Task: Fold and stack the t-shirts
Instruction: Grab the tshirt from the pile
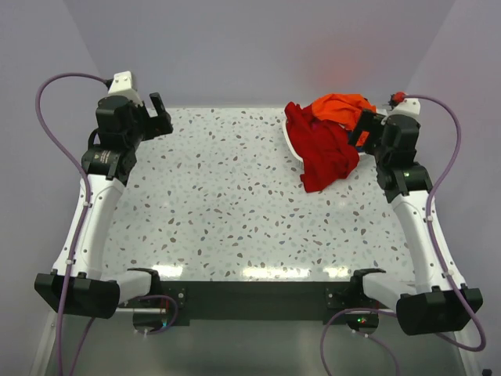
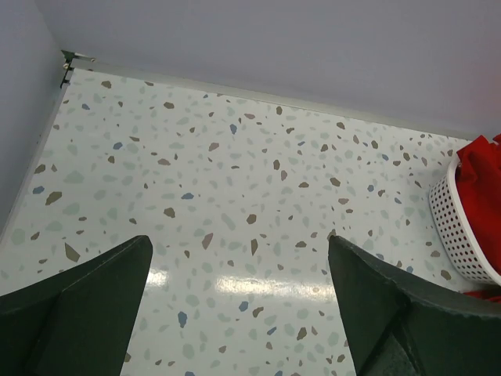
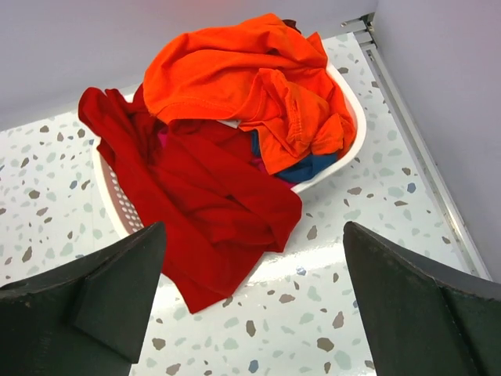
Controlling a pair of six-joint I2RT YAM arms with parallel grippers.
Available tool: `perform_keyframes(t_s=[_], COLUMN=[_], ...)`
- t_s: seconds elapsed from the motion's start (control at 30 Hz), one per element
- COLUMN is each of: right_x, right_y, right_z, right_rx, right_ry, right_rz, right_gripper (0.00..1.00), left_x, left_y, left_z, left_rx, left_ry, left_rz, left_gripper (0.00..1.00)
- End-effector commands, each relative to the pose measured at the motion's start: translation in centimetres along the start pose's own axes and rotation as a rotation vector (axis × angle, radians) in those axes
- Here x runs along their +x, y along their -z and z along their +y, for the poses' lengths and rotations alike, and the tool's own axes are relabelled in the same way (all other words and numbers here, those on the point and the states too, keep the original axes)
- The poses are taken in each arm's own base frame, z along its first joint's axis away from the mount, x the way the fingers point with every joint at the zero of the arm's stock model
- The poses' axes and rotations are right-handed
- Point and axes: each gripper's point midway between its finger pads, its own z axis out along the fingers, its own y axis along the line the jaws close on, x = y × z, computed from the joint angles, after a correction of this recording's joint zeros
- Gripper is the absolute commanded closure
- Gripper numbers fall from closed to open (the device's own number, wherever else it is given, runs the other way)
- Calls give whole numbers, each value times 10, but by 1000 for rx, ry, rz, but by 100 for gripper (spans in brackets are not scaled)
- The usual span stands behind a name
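Note:
A deep red t-shirt hangs crumpled out of a white basket at the table's far right and spills onto the tabletop; it also shows in the right wrist view. A bright orange t-shirt lies bunched on top in the basket. A thin strip of magenta-pink cloth peeks out between them. My right gripper is open and empty, held above the table just short of the red shirt. My left gripper is open and empty over the far left of the table.
A bit of dark blue cloth lies in the basket under the orange shirt. The basket's slatted wall shows at the right edge of the left wrist view. White walls close the table at the back and sides.

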Motion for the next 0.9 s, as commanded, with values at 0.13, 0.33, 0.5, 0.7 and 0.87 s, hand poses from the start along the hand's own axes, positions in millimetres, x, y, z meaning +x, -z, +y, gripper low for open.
perform_keyframes(t_s=[0.13,0.33,0.5,0.7,0.87], right_x=[-19,-33,-32,-19,3], right_y=[16,18,-12,-71,-108], right_z=[2,33,66,86,95], right_rx=[-30,-78,-77,-3,61], right_ry=[57,214,278,251,223], right_rz=[-55,-79,-21,82,179], right_gripper=[1,1,1,1,1], left_x=[-22,-23,-24,-14,-7], left_y=[12,12,10,10,11], left_z=[3,5,5,6,8], left_rx=[-22,-31,-33,-35,-44], left_ry=[18,11,14,29,22], left_rz=[-69,-75,-77,-50,-21], left_gripper=[0,0,0,0,0])
